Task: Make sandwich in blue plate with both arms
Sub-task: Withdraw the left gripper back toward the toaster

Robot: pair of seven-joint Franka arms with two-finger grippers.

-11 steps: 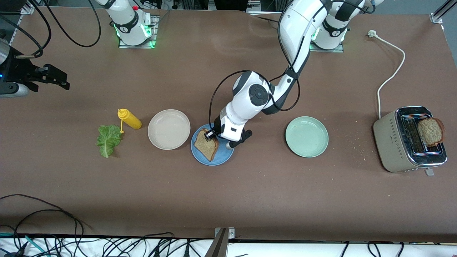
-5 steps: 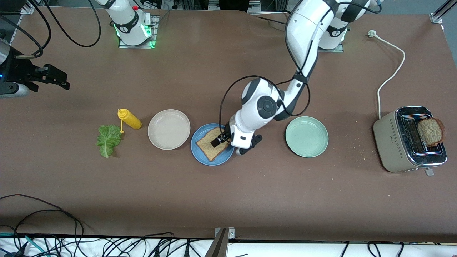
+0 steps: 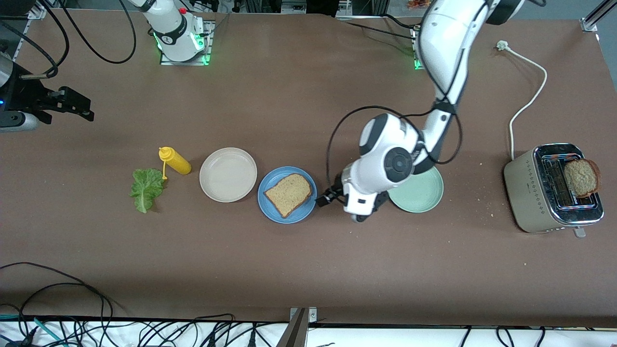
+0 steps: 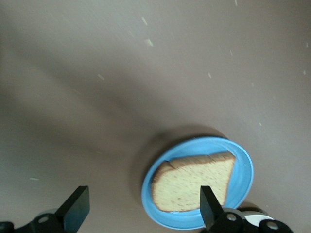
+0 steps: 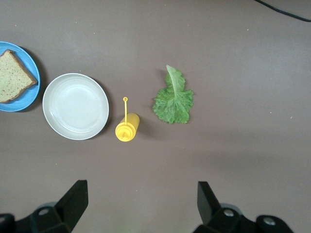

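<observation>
- Blue plate point(image 3: 287, 194) near the table's middle, beside the beige plate point(image 3: 228, 174); one slice of toast point(image 3: 288, 193) lies flat in it, no lettuce on it yet.
- Left gripper point(image 3: 324, 199) just off the blue plate's rim, toward the left arm's end of the table; jaws spread wide, holding nothing.
- Right gripper point(image 5: 140, 201) high above the right arm's end of the table, over bare table by the lettuce and bottle; jaws wide, empty; this arm waits.
- Lettuce leaf point(image 3: 146, 188) flat on the table beside the yellow bottle point(image 3: 174, 161), well apart from the blue plate; long axis roughly toward and away from the front camera; judged: the right arm is the nearer for the next pick.
- Second slice point(image 3: 582, 177) stands in the toaster point(image 3: 544, 193) at the left arm's end.
</observation>
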